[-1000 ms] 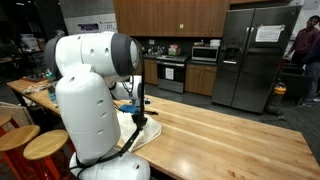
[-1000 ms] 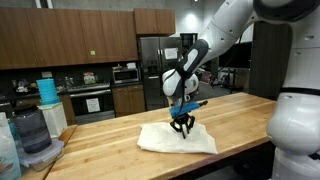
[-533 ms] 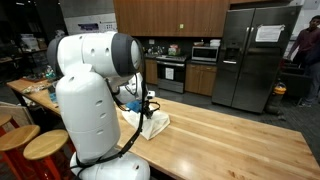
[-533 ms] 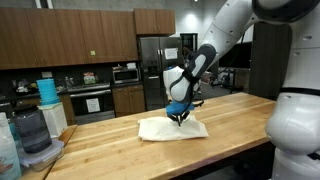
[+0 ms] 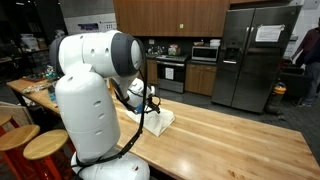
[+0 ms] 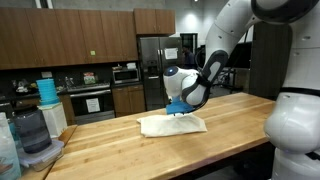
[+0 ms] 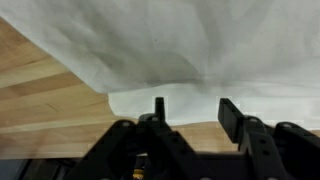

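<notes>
While scanning the wrist view from the left, tabletop point(image 7: 45, 95): light wood planks, bare on the left and along the bottom.
Cloth point(image 7: 180, 40): white and a bit wrinkly, lying on the tabletop. It fills the top and right of the wrist view, with a lower layer poking out at its near edge.
Gripper point(image 7: 192, 108): jaws apart, nothing pinched between them. The fingertips sit right at the cloth's near edge, and I honestly can't tell if they touch it.
Blue cups point(image 6: 47, 90): stacked way off at the left in an exterior view, well apart from the cloth.
Cloth spot: middle of the tabletop in both exterior views, gripper just above it.
Robot base point(image 6: 295, 130): big white body at the right edge.
</notes>
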### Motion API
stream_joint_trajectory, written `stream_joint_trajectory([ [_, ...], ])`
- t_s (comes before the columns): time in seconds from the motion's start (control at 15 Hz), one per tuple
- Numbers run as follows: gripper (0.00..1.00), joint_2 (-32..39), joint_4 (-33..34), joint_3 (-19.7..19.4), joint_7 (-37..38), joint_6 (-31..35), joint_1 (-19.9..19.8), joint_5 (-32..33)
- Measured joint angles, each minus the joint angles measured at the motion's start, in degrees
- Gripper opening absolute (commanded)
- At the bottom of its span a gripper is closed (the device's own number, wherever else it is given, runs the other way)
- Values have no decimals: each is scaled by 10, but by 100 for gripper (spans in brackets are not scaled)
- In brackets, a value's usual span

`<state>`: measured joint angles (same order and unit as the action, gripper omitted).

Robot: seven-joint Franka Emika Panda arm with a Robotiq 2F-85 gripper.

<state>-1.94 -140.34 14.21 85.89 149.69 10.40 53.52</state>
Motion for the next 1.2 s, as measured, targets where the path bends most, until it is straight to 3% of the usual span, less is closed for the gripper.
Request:
stream_joint_trajectory([
  [0.13, 99, 0, -2, 2, 16, 26, 1, 20],
  [0.33, 100, 0, -16, 3, 3, 90, 4, -11],
  [0.53, 100, 6, -37, 5, -65, 128, 13, -139],
  [0.93, 100, 56, -40, 14, -285, 135, 41, -446],
  [1.07, 100, 57, -27, 13, -313, 106, 40, -477],
  [1.2, 100, 52, -18, 2, -289, 67, 36, -453],
])
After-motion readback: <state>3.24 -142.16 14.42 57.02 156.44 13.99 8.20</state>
